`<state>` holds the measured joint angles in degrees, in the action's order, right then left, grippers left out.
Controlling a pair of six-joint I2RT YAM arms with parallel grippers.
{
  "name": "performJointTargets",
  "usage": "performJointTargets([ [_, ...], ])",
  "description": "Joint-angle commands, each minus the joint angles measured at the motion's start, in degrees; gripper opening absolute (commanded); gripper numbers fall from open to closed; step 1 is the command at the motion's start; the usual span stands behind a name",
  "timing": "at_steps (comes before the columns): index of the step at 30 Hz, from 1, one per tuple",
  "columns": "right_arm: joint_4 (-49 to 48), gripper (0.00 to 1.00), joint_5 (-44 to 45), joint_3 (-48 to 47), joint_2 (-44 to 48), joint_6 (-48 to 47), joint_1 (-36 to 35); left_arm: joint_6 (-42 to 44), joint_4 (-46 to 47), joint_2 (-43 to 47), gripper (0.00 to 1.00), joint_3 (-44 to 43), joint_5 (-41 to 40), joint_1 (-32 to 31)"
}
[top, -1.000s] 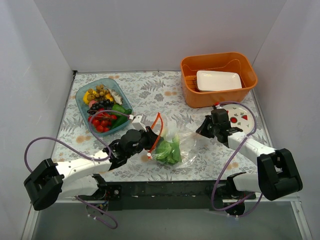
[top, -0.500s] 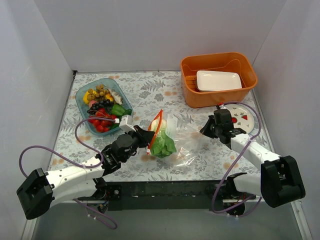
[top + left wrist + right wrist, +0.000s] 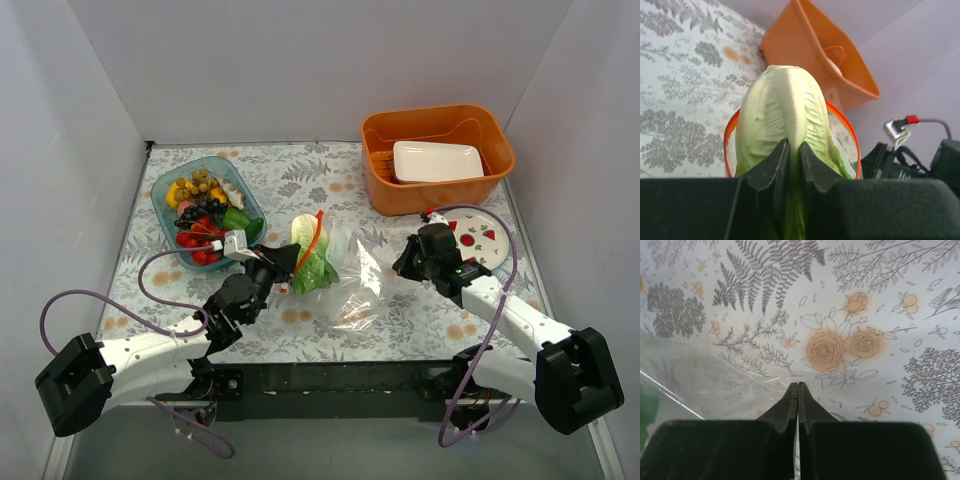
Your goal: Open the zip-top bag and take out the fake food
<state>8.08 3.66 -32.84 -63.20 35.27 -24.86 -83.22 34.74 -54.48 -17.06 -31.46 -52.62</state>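
left jaws: clamp lettuce (image 3: 312, 264) | right jaws: pinch zip-top bag (image 3: 354, 294)

We see an orange basket (image 3: 440, 196) at the upper right of the flower-printed desk (image 3: 300, 175), with a white rectangular dish (image 3: 437, 160) inside. Just below it lies a white plate (image 3: 490, 232) with red marks. At the upper left, a clear blue tub (image 3: 190, 163) holds red cherry tomatoes (image 3: 200, 248) and other mixed toy foods.

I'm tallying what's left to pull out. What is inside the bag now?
Only the lettuce shows, pinched by the left gripper at the mouth of the bag, ringed by the red zip strip. The rest looks clear; crinkles may hide small pieces.
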Motion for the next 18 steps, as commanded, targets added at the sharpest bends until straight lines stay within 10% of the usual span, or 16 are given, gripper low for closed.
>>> performJointTargets([
  [1,2.8,0.01,3.6,-2.1,0.4,-0.6,-6.1,3.9,13.6,-2.2,0.00,-0.8,-2.2,0.1],
  [18,6.4,0.01,8.6,-1.5,3.4,0.0,-6.5,6.4,15.0,0.3,0.00,-1.9,-11.9,0.0],
])
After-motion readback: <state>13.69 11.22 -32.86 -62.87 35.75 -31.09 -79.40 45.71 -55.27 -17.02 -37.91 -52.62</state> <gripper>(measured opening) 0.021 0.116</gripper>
